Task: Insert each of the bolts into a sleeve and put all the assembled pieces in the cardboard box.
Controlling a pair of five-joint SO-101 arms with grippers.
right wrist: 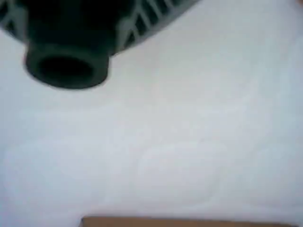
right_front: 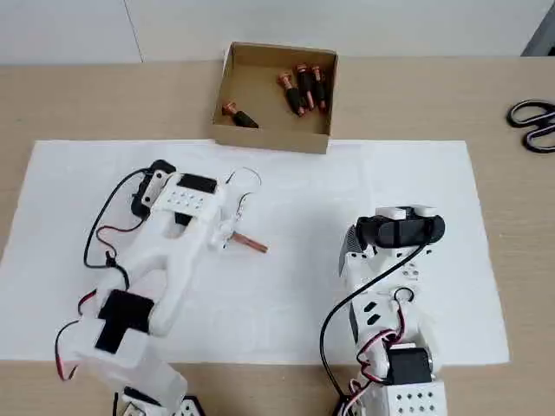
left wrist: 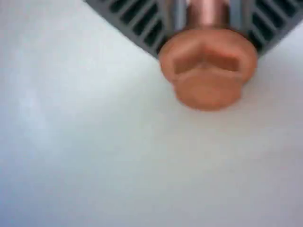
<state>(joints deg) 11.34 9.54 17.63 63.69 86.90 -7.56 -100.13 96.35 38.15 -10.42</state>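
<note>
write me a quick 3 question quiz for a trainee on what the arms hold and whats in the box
1. True or false: the left tool holds a bolt.
2. What does the right tool hold? A) a bolt B) a sleeve C) nothing
3. Fill in: the assembled pieces lie in the ____.

Key:
1. True.
2. B: the black sleeve sits in its grip.
3. box.
</note>
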